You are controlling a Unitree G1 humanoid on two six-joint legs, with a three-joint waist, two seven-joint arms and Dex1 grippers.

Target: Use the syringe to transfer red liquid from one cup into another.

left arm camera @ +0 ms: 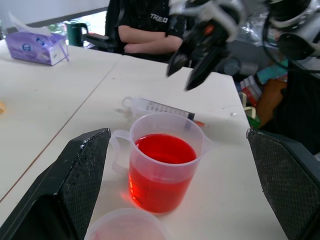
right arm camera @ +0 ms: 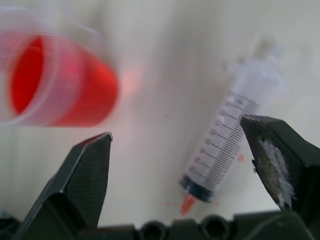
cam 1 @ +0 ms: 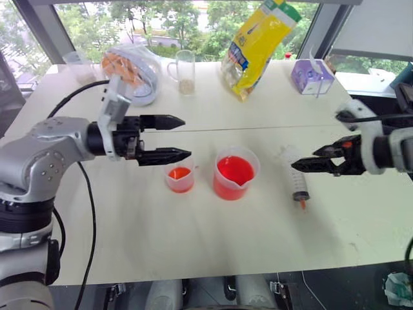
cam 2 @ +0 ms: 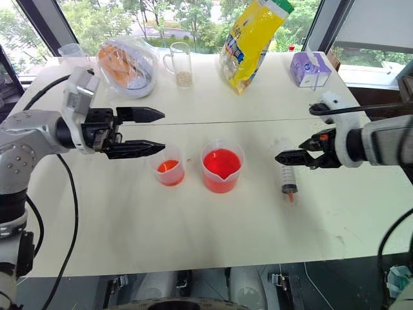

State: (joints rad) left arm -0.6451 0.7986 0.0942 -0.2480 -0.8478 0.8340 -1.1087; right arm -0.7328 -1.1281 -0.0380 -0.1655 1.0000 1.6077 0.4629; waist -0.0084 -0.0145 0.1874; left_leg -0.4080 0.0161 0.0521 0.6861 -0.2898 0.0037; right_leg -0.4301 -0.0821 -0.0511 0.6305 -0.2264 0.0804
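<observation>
Nearest us, the small cup (cam 1: 179, 179) and the spouted beaker (cam 1: 235, 173) of red liquid (cam 1: 234, 170) stood side by side on the table (cam 1: 193, 239). We saw the syringe (cam 1: 297, 179) lying flat right of the beaker, the right end effector (cam 1: 307, 164) spread above it. The left end effector (cam 1: 173, 138) hovered spread and empty above the small cup.

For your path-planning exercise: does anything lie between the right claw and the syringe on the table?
Nothing visible does. The open right claw hangs just above the syringe, which lies alone on bare table. The beaker stands off to one side.
</observation>
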